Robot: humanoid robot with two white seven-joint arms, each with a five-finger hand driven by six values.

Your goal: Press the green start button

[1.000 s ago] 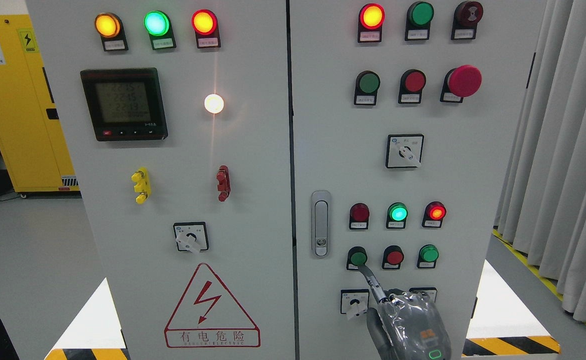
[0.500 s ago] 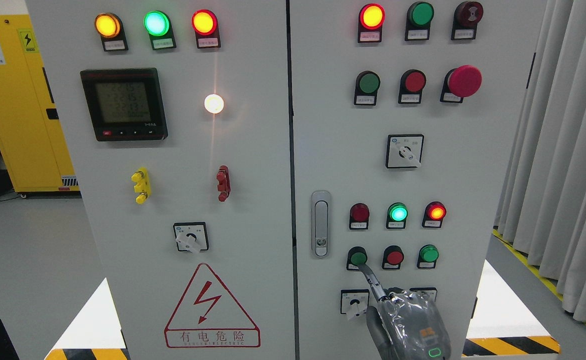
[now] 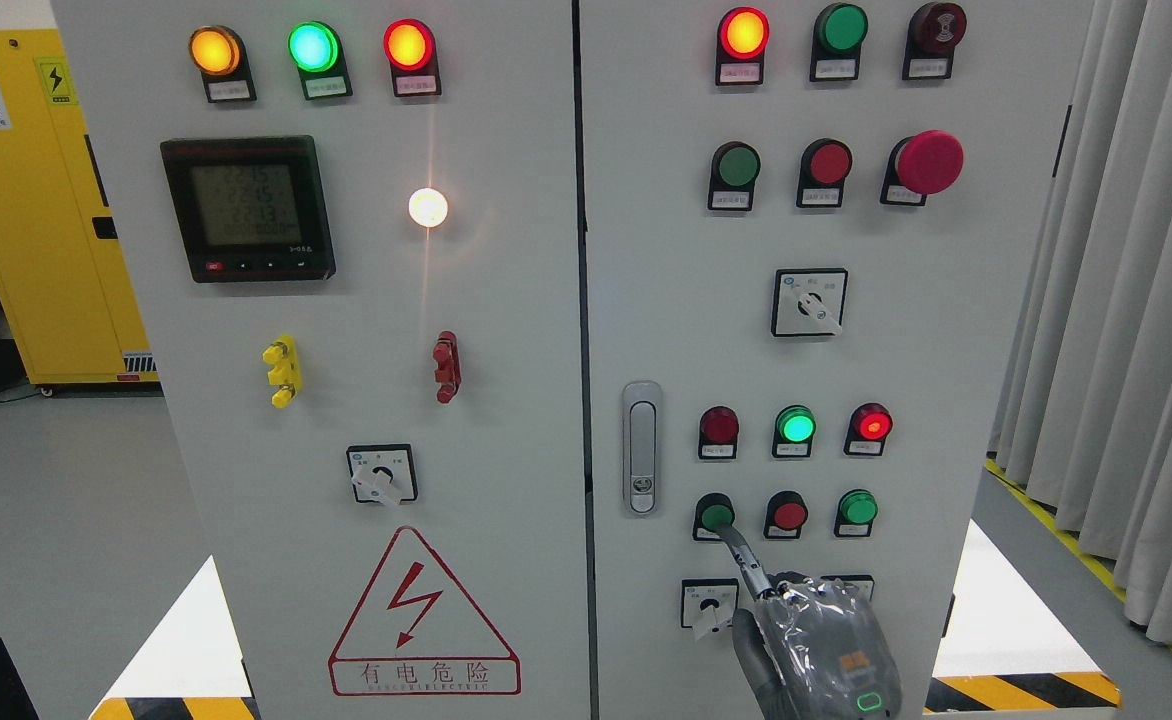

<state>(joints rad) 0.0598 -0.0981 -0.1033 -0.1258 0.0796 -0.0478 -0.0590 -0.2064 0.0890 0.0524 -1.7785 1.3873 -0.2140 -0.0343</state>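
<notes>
Head view is showing my right hand (image 3: pixel 811 645) coming up from the bottom edge, right of the middle, holding nothing: one finger (image 3: pixel 743 556) is pointing out straight and the others are curling into the palm. Its tip is reaching the lower edge of the green start button (image 3: pixel 716 516), the leftmost in the bottom button row on the right cabinet door (image 3: pixel 936 330), just beside a red button (image 3: pixel 789 515). I am judging the button to be a stiff, spring-loaded plastic cap with smooth, slightly slippery facing, so I am wanting to push squarely on its centre, not its rim. The small label under it is too fine to read. On the left door a red warning triangle (image 3: pixel 424 612) is reading "有电危险".
</notes>
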